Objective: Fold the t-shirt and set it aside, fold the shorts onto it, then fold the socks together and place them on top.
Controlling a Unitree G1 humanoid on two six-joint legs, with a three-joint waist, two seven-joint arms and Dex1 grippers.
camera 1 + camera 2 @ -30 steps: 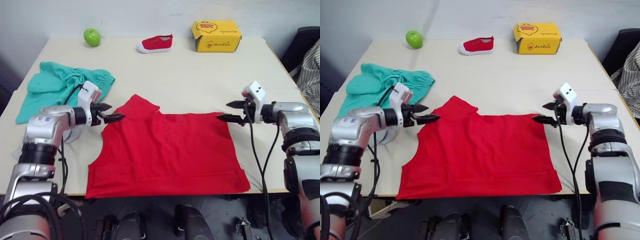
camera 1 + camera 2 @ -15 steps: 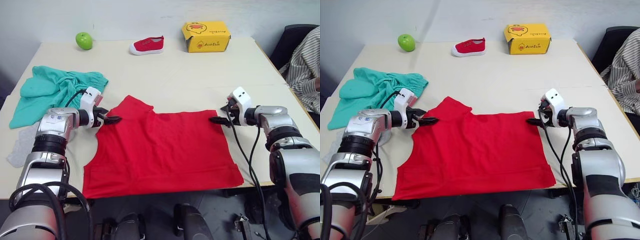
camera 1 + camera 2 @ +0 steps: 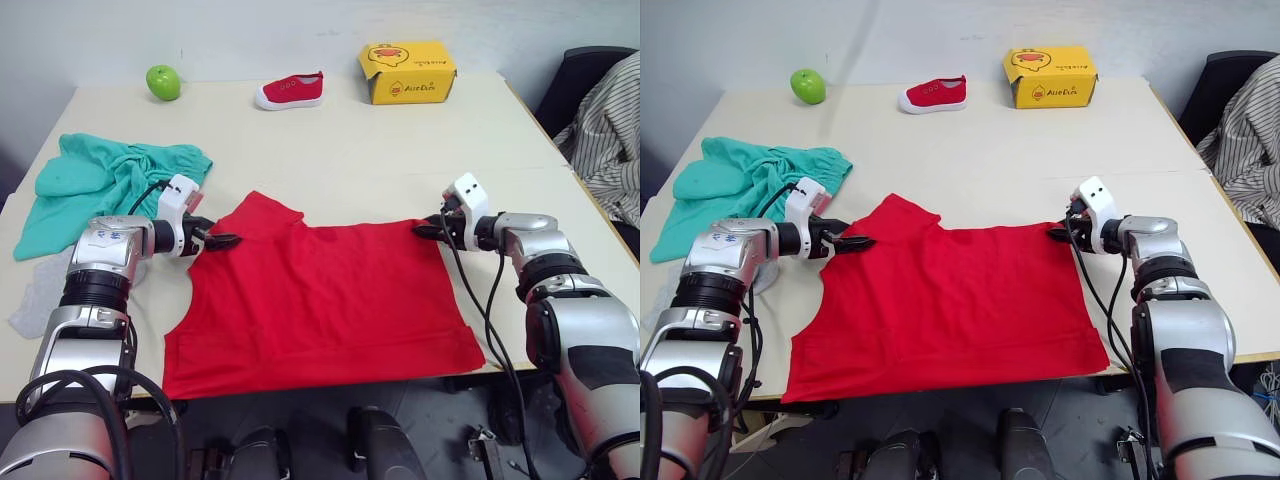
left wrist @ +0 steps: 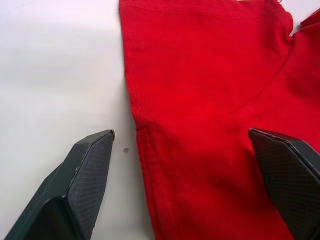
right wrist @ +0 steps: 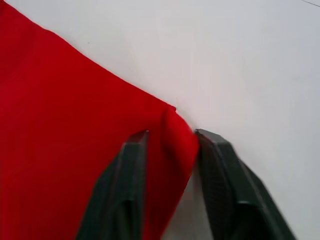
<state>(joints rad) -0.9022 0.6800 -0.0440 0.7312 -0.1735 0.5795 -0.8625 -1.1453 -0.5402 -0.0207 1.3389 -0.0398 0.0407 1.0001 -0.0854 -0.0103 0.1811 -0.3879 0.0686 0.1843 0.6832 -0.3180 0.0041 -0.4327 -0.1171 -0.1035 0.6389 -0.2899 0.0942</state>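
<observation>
The bright red cloth t-shirt point(image 3: 325, 300) lies spread flat across the lower centre of the pale rectangular table point(image 3: 370, 150), its lower hem reaching the near table edge; no fold is yet made in it, so the task stands at its first step. The left gripper point(image 3: 222, 241), at centre left, has its black fingers spread wide on either side of the shirt's shoulder edge, with cloth between them but not gripped. The right gripper point(image 3: 428, 229), at centre right, has its fingers drawn close on a small pucker of the shirt's far corner, which the wrist view shows pinched between them. The teal-green cloth shorts point(image 3: 105, 180) lie crumpled at upper left, unfolded. A light grey sock point(image 3: 40, 295) is visible at the left edge, partly hidden behind the left arm; the second cannot be made out. Remaining, by this evidence: the whole shirt fold, the shorts, the socks. The middle of the table beyond the shirt is bare and offers room to fold away from the near edge; a green apple point(image 3: 163, 82), a small red shoe point(image 3: 290, 90) and a yellow cardboard box point(image 3: 405, 72) stand along the far edge, well apart from the work.
</observation>
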